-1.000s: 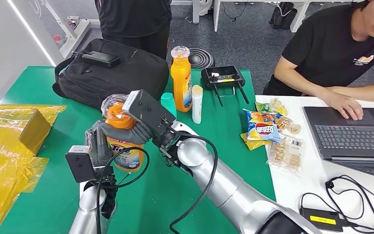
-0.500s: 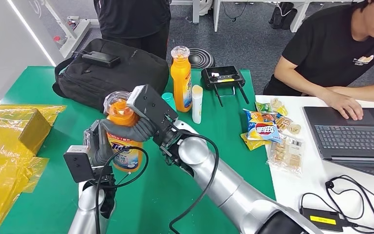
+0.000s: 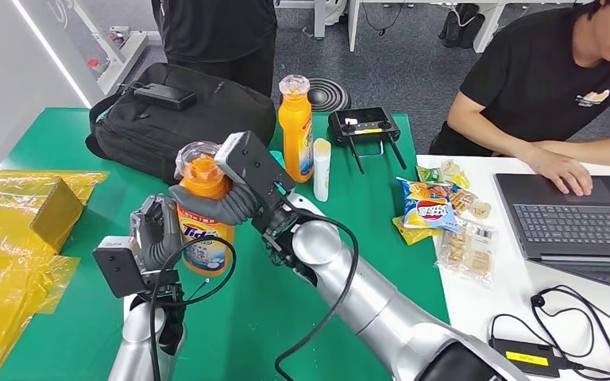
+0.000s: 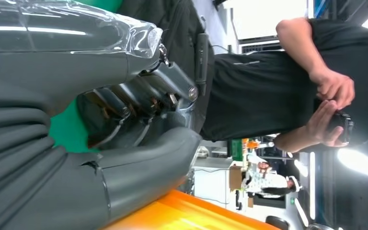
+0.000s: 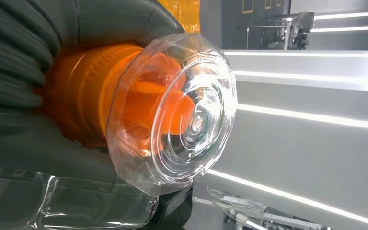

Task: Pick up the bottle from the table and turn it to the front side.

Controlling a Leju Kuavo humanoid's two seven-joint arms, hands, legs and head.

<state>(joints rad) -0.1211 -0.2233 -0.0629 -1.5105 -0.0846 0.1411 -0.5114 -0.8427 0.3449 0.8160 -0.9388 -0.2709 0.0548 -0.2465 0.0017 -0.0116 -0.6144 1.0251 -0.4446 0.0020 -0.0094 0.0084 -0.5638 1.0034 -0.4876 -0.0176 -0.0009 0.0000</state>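
1. The left hand stands beside the orange bottle, fingers curled at its side; whether it grips cannot be told.
2. The bottle's lower label is partly hidden; it stands upright over the green table.
3. The right hand wraps the bottle's neck, beneath the clear cap.

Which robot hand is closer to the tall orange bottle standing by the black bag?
Right. The right hand grips another bottle's neck, nearer the tall orange bottle; the left hand sits farther away.
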